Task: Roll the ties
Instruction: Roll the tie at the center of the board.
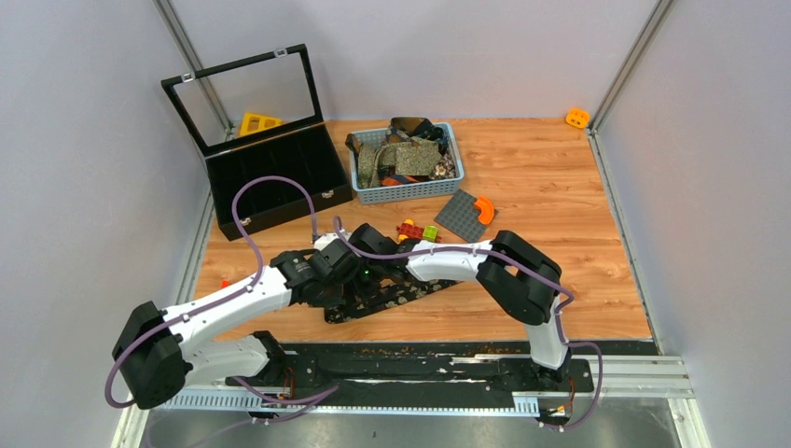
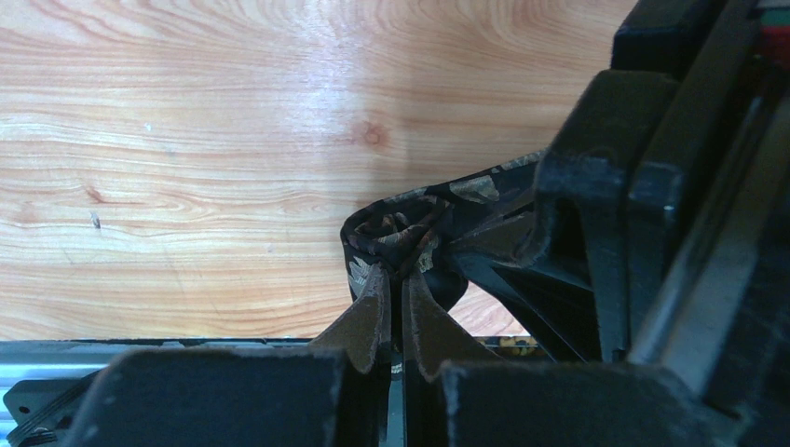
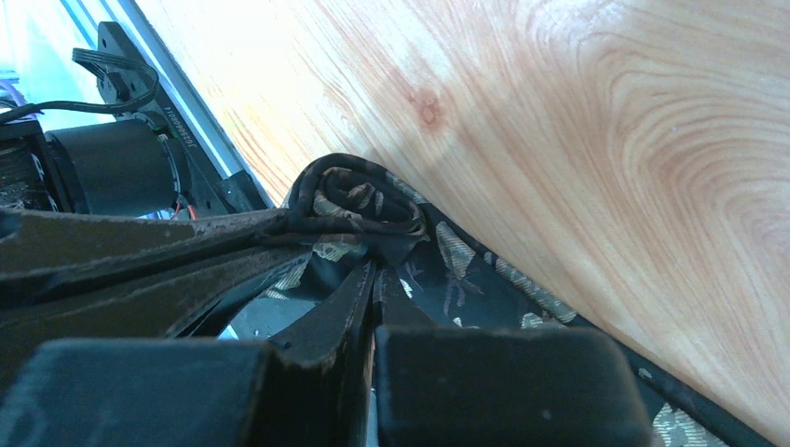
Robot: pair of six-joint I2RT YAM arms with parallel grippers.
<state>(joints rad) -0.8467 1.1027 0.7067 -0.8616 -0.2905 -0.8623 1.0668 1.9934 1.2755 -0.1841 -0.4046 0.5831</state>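
Note:
A black tie [image 1: 396,295] with a pale leaf print lies on the wooden table in front of the arms. One end of it is wound into a small roll [image 3: 359,203], also seen in the left wrist view [image 2: 396,233]. My left gripper [image 2: 399,279] is shut on the roll from one side. My right gripper [image 3: 374,270] is shut on the same roll from the other side. Both grippers meet over the tie's left part in the top view [image 1: 350,271]. The tie's unrolled length [image 3: 522,298] trails away to the right. More ties [image 1: 403,154] are heaped in the grey basket [image 1: 408,191].
An open black box [image 1: 280,177] with a glass lid stands at the back left. A grey studded plate [image 1: 463,215] with an orange piece, and small toy bricks [image 1: 415,231], lie behind the arms. An orange brick [image 1: 577,118] sits at the far right corner.

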